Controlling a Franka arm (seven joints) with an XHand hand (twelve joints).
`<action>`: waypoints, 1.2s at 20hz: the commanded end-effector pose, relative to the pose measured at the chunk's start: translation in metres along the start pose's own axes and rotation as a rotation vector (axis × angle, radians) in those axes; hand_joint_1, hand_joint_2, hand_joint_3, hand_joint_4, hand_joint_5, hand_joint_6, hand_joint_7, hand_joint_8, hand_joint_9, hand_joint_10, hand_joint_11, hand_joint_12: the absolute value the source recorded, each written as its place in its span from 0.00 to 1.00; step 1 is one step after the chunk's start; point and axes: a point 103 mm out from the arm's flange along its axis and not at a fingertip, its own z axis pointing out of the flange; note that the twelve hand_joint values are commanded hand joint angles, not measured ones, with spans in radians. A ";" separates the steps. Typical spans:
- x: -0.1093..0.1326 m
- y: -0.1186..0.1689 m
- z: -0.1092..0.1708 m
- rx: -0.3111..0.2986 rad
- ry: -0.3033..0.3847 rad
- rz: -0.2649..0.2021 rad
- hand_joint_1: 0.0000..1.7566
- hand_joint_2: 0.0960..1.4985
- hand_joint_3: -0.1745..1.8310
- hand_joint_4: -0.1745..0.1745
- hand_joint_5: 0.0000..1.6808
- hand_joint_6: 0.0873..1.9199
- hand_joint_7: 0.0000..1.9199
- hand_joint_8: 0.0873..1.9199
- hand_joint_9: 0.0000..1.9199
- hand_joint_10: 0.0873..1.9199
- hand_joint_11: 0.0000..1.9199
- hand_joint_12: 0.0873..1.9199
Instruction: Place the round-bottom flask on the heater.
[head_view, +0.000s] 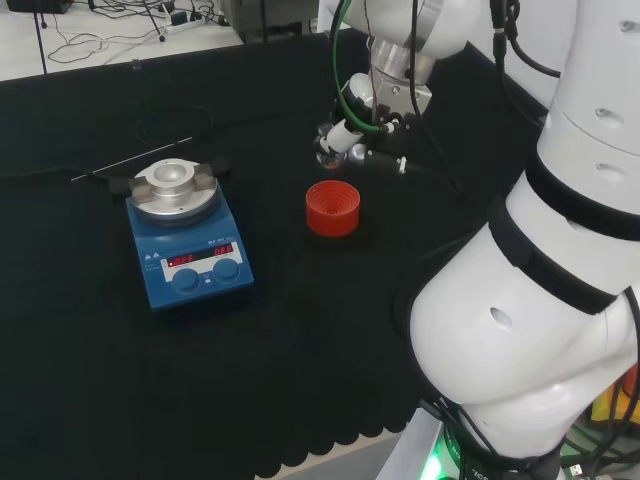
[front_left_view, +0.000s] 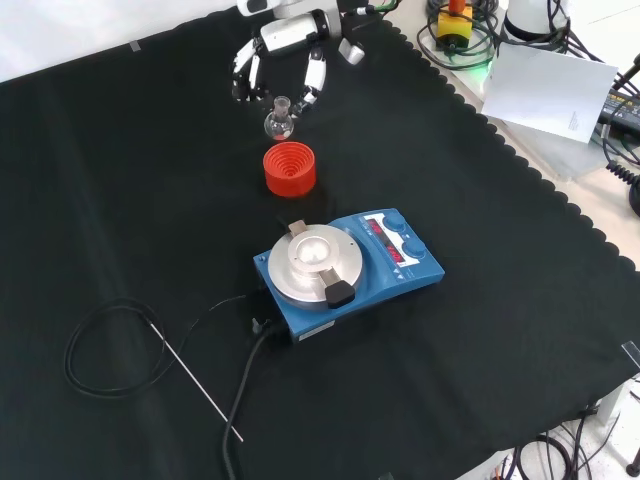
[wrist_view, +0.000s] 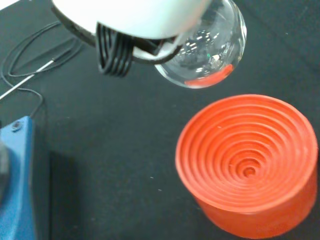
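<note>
In the head view, from left to right, a thin metal rod (head_view: 130, 161) and a dark cable (head_view: 60, 172) lay on the black-clothed desk (head_view: 300, 330). Next came the blue heater (head_view: 188, 245), whose round silver top plate (head_view: 177, 187) formed a shallow bowl with nothing in it. To its right stood a red ribbed stand (head_view: 332, 208), also with nothing in it. Just beyond it, higher in the view, the robot hand (head_view: 362, 128) hung below the white arm (head_view: 560, 230), which took up the right side. In the front view, the robot hand (front_left_view: 285, 55) came in from the top with its fingers (front_left_view: 243, 72) spread downward on either side of the round-bottom flask (front_left_view: 279, 122). The flask stood upright with its short neck up, just above the stand (front_left_view: 290, 168) in that view and well apart from the heater (front_left_view: 345, 268). In the wrist view, the clear bulb of the flask (wrist_view: 207, 52) sat beside the white part of the hand, close over the stand (wrist_view: 248, 167) but not resting in it. A reddish reflection showed in the glass; whether it held any liquid could not be told. The robot hand appeared to be gripping the flask.
</note>
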 end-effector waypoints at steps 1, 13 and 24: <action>0.059 -0.014 -0.026 -0.005 -0.026 -0.069 0.65 0.36 0.49 0.73 0.73 0.40 0.24 0.34 0.36 0.28 0.22 0.67; 0.142 -0.009 -0.007 0.069 -0.065 -0.205 0.65 0.35 0.50 0.71 0.74 0.39 0.24 0.34 0.36 0.29 0.23 0.67; 0.205 -0.001 0.030 0.152 -0.096 -0.304 0.65 0.35 0.50 0.71 0.74 0.39 0.23 0.34 0.35 0.29 0.23 0.67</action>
